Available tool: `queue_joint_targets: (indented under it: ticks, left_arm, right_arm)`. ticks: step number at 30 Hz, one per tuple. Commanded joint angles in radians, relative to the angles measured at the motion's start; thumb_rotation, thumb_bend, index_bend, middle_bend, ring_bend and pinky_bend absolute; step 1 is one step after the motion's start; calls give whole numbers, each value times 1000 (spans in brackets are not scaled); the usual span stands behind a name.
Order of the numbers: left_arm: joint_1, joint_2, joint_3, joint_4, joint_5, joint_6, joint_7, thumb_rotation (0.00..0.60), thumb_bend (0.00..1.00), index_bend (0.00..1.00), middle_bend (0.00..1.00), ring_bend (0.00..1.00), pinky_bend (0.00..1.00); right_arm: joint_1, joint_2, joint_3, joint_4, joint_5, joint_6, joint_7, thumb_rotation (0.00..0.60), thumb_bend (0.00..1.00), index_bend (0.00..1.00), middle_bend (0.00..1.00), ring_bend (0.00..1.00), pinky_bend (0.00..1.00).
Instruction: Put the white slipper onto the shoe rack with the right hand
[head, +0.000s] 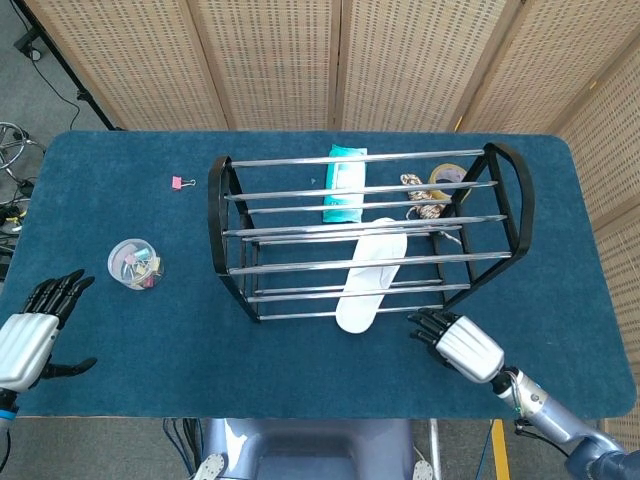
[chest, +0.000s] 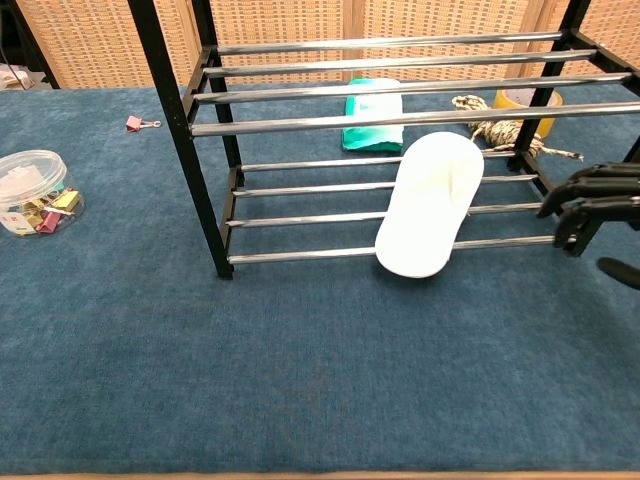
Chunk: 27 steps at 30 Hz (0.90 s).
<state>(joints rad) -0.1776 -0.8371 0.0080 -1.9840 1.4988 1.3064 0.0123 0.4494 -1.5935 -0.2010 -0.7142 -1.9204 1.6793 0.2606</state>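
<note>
The white slipper (head: 371, 273) (chest: 428, 204) lies slanted across the lower bars of the black shoe rack (head: 228, 243) (chest: 178, 125), its heel end sticking out over the rack's front rail. My right hand (head: 462, 344) (chest: 592, 204) is apart from it, to the right and nearer the table's front edge, fingers spread and holding nothing. My left hand (head: 30, 334) hovers open at the table's near left corner, seen only in the head view.
A teal packet (head: 344, 183) (chest: 373, 112), a coil of rope (chest: 496, 127) and a yellow tape roll (head: 446, 178) lie behind the rack. A clear tub of clips (head: 135, 264) (chest: 30, 194) and a pink clip (head: 181, 183) sit on the blue cloth at left.
</note>
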Motion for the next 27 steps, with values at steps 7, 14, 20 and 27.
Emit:
queue_joint_targets:
  ticks: [7, 14, 20, 27]
  left_arm:
    - [2, 5, -2, -3, 3, 8, -10, 600, 0, 0, 0, 0, 0]
    - [3, 9, 0, -2, 19, 13, -19, 600, 0, 0, 0, 0, 0]
    - [9, 8, 4, -4, 35, 26, -15, 600, 0, 0, 0, 0, 0]
    - [30, 9, 1, -5, 53, 78, -2, 600, 0, 0, 0, 0, 0]
  right_arm:
    - [-179, 17, 35, 341, 86, 158, 181, 600, 493, 415, 321, 276, 420]
    - [-298, 35, 101, 416, 204, 135, 303, 600, 493, 354, 248, 233, 344]
    - [-345, 59, 148, 371, 281, 55, 303, 600, 289, 80, 20, 20, 178]
    - [-387, 207, 195, 21, 362, -8, 254, 600, 150, 0, 0, 0, 56]
